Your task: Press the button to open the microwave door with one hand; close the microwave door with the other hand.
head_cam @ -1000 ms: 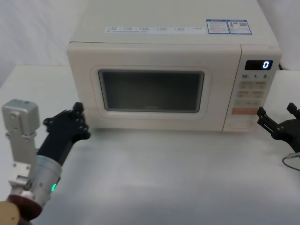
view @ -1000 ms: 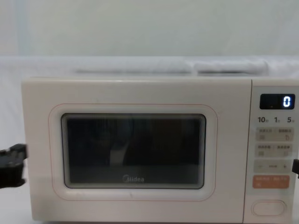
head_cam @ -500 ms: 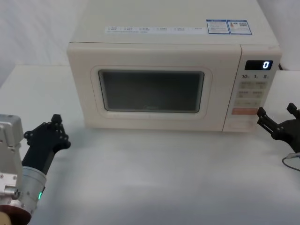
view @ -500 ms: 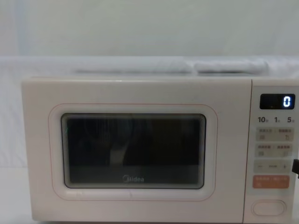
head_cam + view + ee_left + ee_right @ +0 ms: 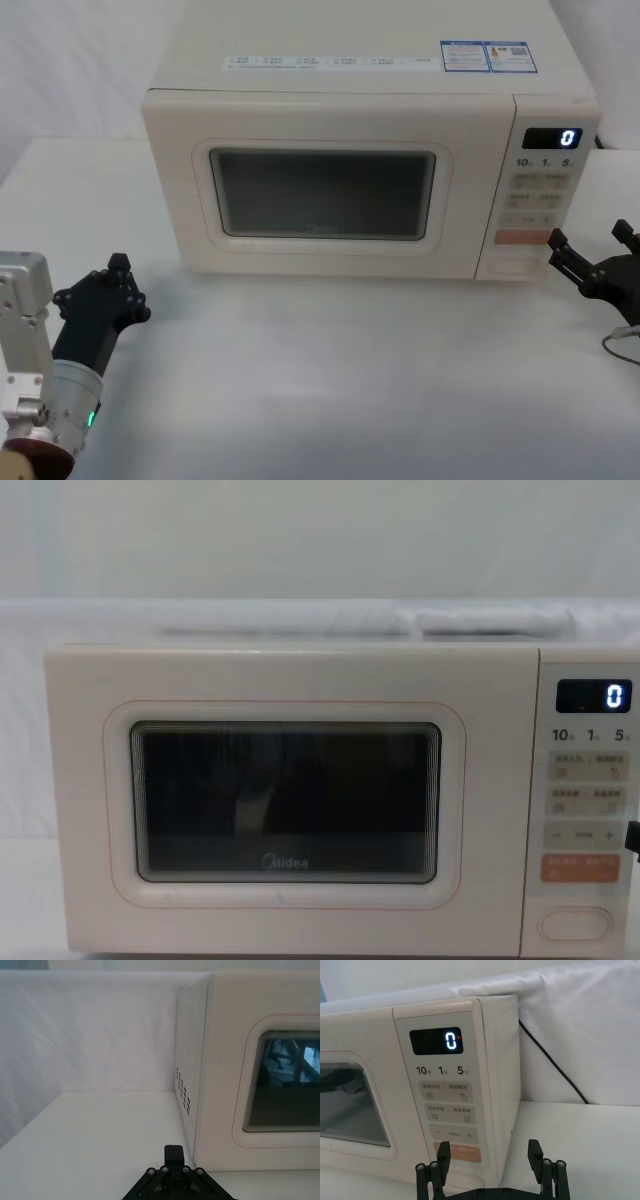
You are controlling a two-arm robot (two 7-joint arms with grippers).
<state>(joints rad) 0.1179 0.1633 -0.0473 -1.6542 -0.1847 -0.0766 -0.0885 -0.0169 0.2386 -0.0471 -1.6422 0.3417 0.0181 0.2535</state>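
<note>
Your left gripper (image 5: 100, 297), fingers together, has backed away from the shut microwave door (image 5: 320, 195); your open right gripper (image 5: 592, 258) waits beside the button (image 5: 515, 266).

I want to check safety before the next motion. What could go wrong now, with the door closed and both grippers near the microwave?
1. The open right gripper sits beside the control panel; it might hit the orange key instead of the button just below.
2. The left gripper is moving low above the table, off the microwave door's left edge; a door swinging open could possibly strike it.
</note>
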